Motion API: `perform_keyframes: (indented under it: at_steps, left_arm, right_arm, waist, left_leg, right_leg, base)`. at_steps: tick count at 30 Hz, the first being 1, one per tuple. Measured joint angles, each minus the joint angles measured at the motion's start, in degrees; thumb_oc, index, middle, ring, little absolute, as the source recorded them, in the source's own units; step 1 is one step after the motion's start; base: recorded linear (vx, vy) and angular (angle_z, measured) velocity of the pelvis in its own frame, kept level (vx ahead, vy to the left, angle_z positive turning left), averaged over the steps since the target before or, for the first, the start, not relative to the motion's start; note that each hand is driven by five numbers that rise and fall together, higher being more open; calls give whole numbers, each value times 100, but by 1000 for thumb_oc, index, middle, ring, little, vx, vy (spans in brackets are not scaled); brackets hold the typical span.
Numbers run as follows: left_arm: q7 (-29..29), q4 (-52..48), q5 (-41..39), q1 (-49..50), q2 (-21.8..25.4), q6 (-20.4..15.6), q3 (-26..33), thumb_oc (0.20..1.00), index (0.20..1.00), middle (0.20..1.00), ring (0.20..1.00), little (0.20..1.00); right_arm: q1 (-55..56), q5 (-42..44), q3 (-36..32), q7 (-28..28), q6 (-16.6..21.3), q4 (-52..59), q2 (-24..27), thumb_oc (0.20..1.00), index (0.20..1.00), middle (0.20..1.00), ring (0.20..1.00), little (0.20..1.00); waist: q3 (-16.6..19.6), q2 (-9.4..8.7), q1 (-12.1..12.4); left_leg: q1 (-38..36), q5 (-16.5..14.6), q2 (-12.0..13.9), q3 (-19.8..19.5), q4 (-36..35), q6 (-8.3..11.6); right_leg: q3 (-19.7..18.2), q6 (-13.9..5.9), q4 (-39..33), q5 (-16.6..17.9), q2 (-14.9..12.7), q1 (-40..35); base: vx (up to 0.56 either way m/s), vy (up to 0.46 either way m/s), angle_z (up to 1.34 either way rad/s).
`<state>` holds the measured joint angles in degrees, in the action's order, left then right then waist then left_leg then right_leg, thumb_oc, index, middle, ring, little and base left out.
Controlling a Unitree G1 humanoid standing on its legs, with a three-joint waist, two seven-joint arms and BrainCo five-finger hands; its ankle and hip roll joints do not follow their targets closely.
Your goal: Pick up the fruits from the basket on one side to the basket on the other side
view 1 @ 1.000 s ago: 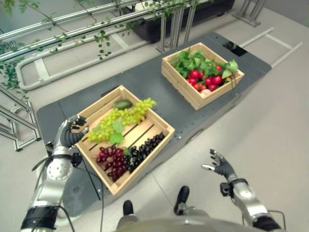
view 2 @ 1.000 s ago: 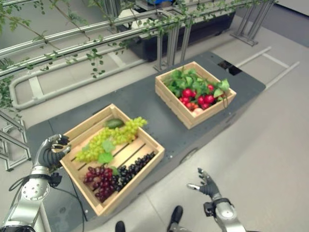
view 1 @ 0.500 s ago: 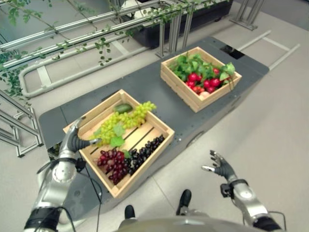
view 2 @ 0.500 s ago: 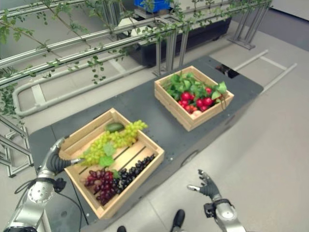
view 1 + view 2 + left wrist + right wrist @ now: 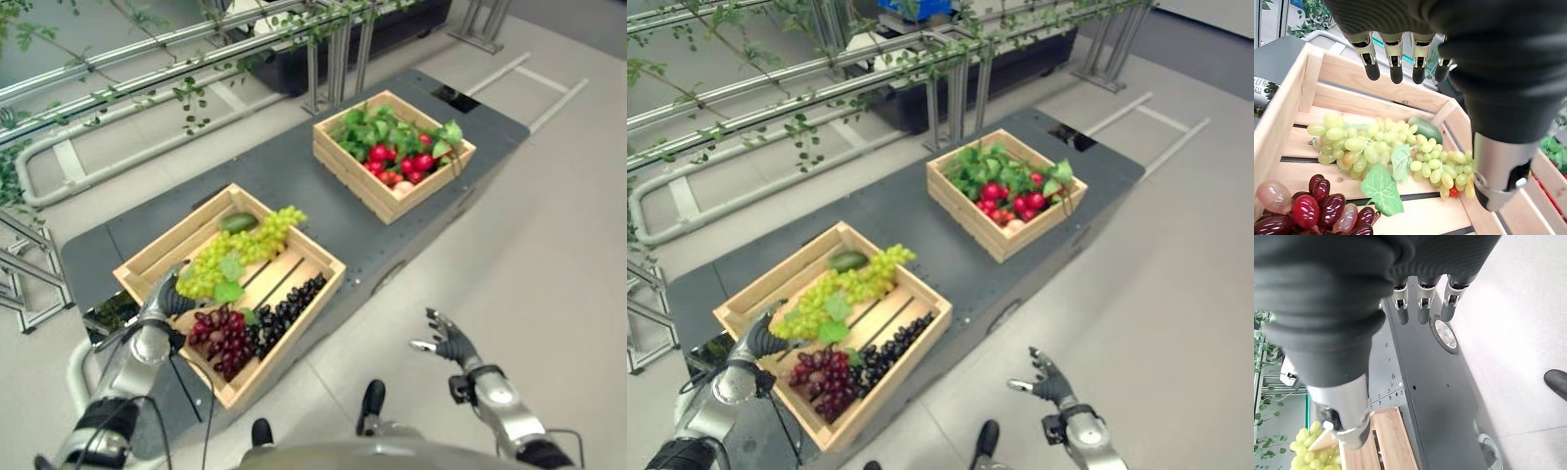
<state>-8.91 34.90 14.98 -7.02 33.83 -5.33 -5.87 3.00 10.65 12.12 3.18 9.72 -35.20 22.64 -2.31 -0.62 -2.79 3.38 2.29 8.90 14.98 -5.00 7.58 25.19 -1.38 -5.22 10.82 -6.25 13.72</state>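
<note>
Down in the left eye view, the left hand [image 5: 168, 299] sits at the near-left rim of the wooden crate [image 5: 155, 257] that holds the grapes, its fingers reaching in just short of the green grapes [image 5: 235, 253]. Red grapes [image 5: 221, 334] lie just below the fingertips and black grapes [image 5: 289, 305] further along toward the crate's far corner. A second crate [image 5: 351, 172] with red fruits [image 5: 397, 163] under green leaves stands well apart on the dark grey table [image 5: 294, 186].

From the right eye view, the right hand [image 5: 1048, 376] hangs over the pale floor [image 5: 1176, 264], clear of the table's edge, fingers spread and holding nothing.

Looking along the left wrist — the fingers [image 5: 1396, 61] hang loosely extended above the crate, apart from the thumb [image 5: 1498, 171], with nothing between them. Beyond the fingertips lie the green grapes with two leaves [image 5: 1382, 188] and a small green fruit [image 5: 1425, 128] against the far wall; red grapes rest at the near corner.

Along the right wrist, the fingers [image 5: 1422, 298] are straight and empty — past them runs the table's dark side.
</note>
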Motion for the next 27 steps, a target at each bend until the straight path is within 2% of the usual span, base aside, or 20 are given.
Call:
perform_keyframes:
  at_steps: [2,11,17,23,27]
  left_arm:
    - [-2,144,1,-149,5,14,-26,1000,1000,1000,1000,1000]
    - [-122,705,-2,-871,48,130,-301,1000,1000,1000,1000,1000]
    - [-209,908,-4,-1184,158,211,-448,1000,1000,1000,1000,1000]
    - [-298,1162,-18,-1552,161,223,-545,1000,1000,1000,1000,1000]
    - [-356,1361,-62,-1847,159,226,-647,1000,1000,1000,1000,1000]
  right_arm:
    - [-9,0,66,5,0,83,59,1000,1000,1000,1000,1000]
    - [-99,1,237,10,-10,323,121,1000,1000,1000,1000,1000]
    - [-332,3,295,0,-5,369,140,1000,1000,1000,1000,1000]
    - [-466,11,359,-6,-4,414,147,1000,1000,1000,1000,1000]
    - [-593,25,366,-51,20,600,163,1000,1000,1000,1000,1000]
  waist:
    - [-3,-8,-98]
    - [-68,-67,-156]
    - [-355,-183,-297]
    - [-645,-170,-388]
    - [-672,-170,-435]
  left_leg:
    - [47,-14,10,14,-5,18]
    - [248,0,28,78,-2,56]
    - [356,2,51,73,-2,56]
    - [545,10,107,67,0,53]
    - [631,20,139,64,1,41]
  right_leg:
    - [-105,-11,-2,8,37,76]
    - [-220,26,0,29,83,357]
    - [-251,31,0,38,112,490]
    - [-251,52,2,49,175,685]
    - [-248,93,3,30,209,773]
  base:
    - [-12,10,-12]
    - [5,4,-8]
    - [1,-7,-2]
    - [32,-19,-3]
    - [28,-28,-1]
